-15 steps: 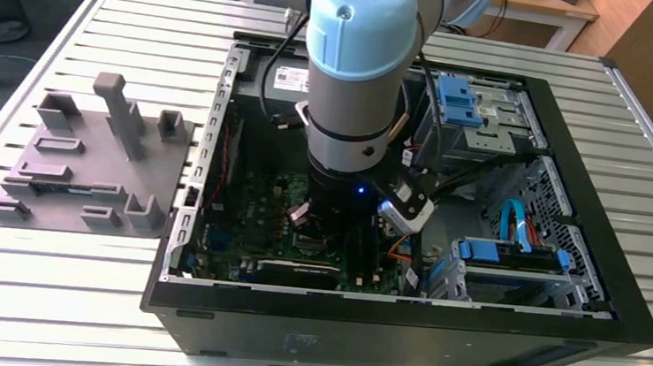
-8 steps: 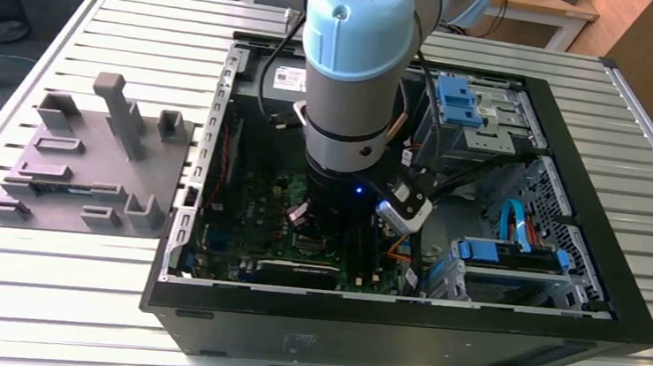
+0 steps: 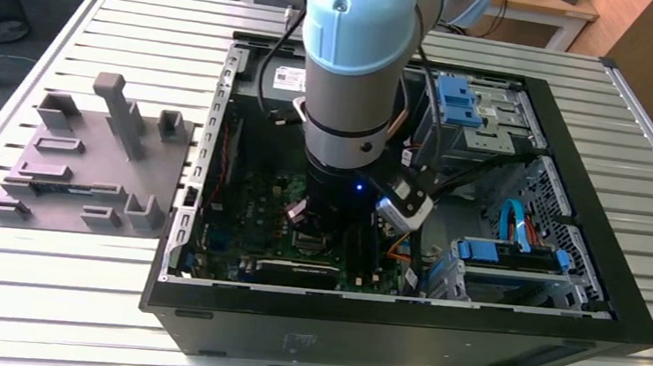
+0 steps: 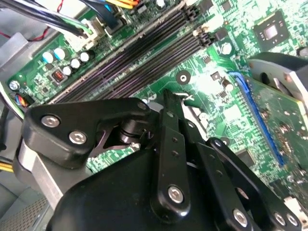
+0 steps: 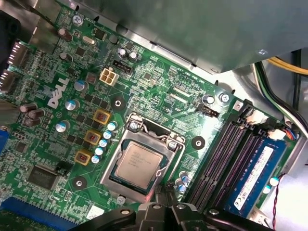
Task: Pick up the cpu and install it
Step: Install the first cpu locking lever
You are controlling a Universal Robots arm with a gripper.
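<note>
Cpu (image 5: pixel 137 165) lies flat, shiny face up, in socket (image 5: pixel 126 186).

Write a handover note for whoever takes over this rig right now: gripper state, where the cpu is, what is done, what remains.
Gripper: low inside the open black computer case, just beside the socket; fingers closed, holding nothing.
Small square silver-topped cpu: lying flat in the metal-framed motherboard socket, as the first wrist view shows.
Done: cpu placed in the socket.
Left: confirm it is seated; whether the frame is latched cannot be told.

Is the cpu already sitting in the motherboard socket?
Yes, in the first wrist view the cpu lies flat inside the metal-framed socket, its silver-grey top facing up, with the gripper close beside it.
</note>
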